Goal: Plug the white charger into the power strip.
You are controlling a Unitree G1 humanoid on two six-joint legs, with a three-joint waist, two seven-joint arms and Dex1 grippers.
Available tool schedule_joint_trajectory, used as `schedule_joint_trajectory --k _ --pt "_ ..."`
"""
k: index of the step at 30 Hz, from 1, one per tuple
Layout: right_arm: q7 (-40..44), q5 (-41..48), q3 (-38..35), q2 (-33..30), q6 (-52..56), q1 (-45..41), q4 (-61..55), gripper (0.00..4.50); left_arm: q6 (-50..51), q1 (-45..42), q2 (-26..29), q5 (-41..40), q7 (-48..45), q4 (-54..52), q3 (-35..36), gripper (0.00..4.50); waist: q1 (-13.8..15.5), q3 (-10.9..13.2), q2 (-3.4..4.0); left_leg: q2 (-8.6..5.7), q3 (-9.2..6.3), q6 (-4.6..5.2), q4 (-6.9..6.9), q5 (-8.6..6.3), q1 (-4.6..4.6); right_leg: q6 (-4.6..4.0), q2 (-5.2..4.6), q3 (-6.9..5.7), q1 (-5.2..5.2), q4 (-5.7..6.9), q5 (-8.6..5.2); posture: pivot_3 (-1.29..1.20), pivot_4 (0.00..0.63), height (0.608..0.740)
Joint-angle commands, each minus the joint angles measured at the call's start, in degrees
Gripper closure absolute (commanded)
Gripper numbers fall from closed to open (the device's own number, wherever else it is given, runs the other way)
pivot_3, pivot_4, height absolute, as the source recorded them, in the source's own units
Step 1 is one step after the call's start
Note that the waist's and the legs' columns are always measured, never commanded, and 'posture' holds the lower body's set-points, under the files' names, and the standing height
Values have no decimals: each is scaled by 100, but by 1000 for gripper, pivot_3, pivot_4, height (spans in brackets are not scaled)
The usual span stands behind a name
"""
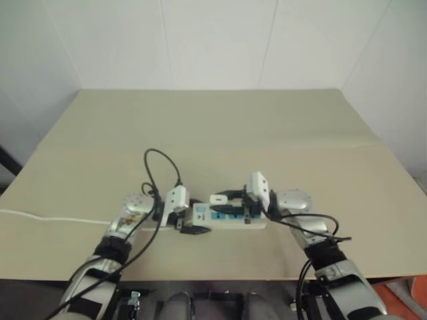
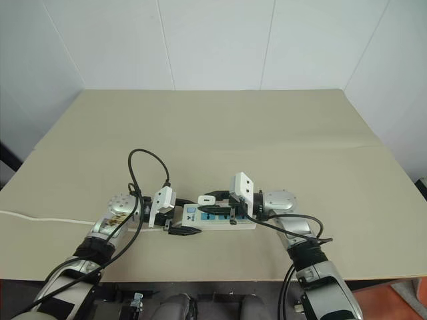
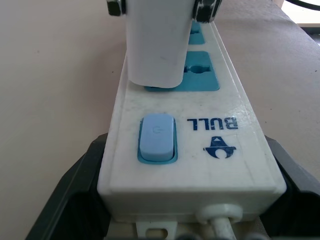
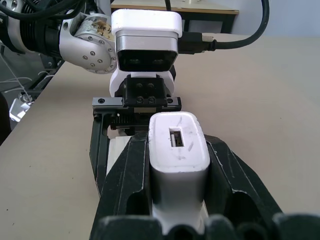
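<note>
Thin white cord [image 1: 53, 218] runs off the strip's switch end toward the table's left edge, lying flat on the beige table [image 1: 220, 120].

Left gripper [image 1: 189, 225] comes in from the left, jaws closed on the switch end of the power strip [image 1: 230, 217]. Left wrist view shows a black finger [image 3: 75, 195] on each side of the strip body, snug against its walls. Good anchor point: rigid plastic, flat parallel sides, no flex.

Power strip: long flat white bar, lying left-right near the front-middle of the table. Pale blue rocker switch [image 3: 157, 137] at the left end, dark blue "BULL" logo beside it, then blue sockets [image 3: 202, 71] running right. Hard shell, light; I'd expect it to skid on the table if not pinned, hence the left hold.

White charger [image 4: 176, 165]: small plain white box, rounded edges, USB slot in the face toward the right wrist camera. It stands upright over the socket next to the switch, its lower edge touching or just above the blue face; can't tell if the prongs are fully seated. Smooth glossy shell, so likely slippery; stiff, light, not fragile, though the prongs could bend if pushed in tilted.

Right gripper [image 2: 223, 207] reaches in from the right, jaws clamped on the charger's two side walls, fingers [image 4: 127, 185] flanking it. Side-wall grip looks right: keeps the push straight down the prong axis.

My read: insertion step, close to done; needs a straight press while the left holds firm.
</note>
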Motion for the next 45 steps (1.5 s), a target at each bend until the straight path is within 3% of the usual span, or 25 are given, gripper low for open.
schedule_joint_trajectory --k 1,14,29,39,42,45 --pt "-41 -441 -129 -588 159 206 740 3386 -9 98 198 46 -107 34 24 1176 0 -1 -1 0 0 0 0 0 1 0 0 0 0 0 0 0 150 740" --pt "-141 -601 515 -144 271 -298 997 3386 10 108 231 34 -106 21 19 1176 -63 -3 -3 7 2 0 -1 0 27 -1 6 10 10 10 0 0 150 740" --pt "21 -529 502 -363 403 -12 977 3386 -10 75 229 30 -111 96 33 1176 -66 -18 -3 9 3 0 -5 0 38 -3 8 16 14 11 1 0 150 740" --pt "125 -359 376 -368 578 -8 309 16 3 140 178 41 -43 -4 6 1176 -60 -28 -20 11 2 0 -8 0 35 -3 10 15 12 9 1 0 150 740" --pt "124 -306 297 -466 636 90 -120 16 25 143 170 37 -17 -35 15 1176 -59 -28 -20 11 2 0 -10 0 29 -3 10 15 8 7 1 0 150 740" --pt "157 -147 106 -673 751 246 -658 0 194 157 255 -80 -61 -189 110 169 -50 -27 -19 10 2 0 -13 0 19 -2 8 15 1 3 1 0 150 740"
